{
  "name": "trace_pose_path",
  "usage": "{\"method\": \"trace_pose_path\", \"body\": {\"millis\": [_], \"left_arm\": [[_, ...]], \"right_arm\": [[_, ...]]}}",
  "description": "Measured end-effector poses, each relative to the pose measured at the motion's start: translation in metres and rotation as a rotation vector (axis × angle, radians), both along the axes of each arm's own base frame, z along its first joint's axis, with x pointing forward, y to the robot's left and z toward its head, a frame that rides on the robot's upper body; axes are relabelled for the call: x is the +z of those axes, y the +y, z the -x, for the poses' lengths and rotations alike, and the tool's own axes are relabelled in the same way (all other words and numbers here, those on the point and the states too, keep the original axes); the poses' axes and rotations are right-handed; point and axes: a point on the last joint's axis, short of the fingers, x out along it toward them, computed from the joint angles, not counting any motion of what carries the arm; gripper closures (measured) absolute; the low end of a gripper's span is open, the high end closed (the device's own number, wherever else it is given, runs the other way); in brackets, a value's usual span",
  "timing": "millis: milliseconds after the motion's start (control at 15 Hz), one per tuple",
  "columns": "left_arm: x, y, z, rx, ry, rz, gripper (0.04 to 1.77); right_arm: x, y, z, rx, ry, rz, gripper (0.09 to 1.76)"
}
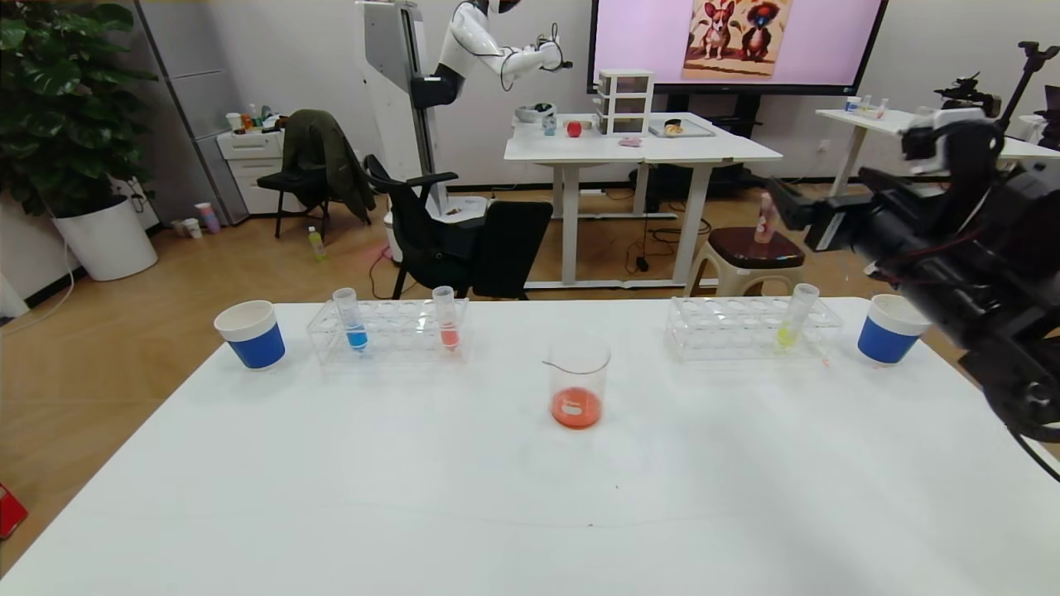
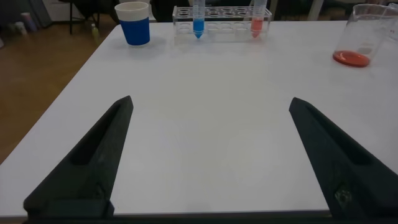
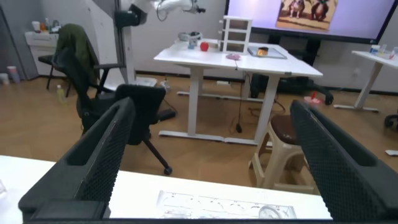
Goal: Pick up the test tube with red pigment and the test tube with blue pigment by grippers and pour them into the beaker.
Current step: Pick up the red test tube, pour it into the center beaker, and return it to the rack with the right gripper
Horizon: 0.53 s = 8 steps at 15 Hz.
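The small clear glass beaker [image 1: 579, 382] at mid-bench already holds red-orange liquid, yet the blue-tipped clear plastic tube [image 1: 351, 319] waits racked near the far left corner, with both grippers [image 2: 211, 155] [image 3: 211, 155] spread empty.

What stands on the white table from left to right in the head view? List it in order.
Left paper cup → blue tube → red tube → beaker → yellow-green tube → right paper cup. Each tube stands in a clear rack.
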Motion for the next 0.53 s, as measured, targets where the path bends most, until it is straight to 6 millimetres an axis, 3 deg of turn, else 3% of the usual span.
{"method": "trace_pose_path", "body": {"millis": [333,533], "left_arm": [[0.0,0.0,0.0,0.0,0.0,0.0,0.06],[0.0,0.0,0.0,0.0,0.0,0.0,0.06]], "right_arm": [[0.077,-0.016,0.103,-0.011,-0.177,0.01,0.11],[0.083,-0.031,0.17,-0.082,-0.255,0.101,0.11]]}}
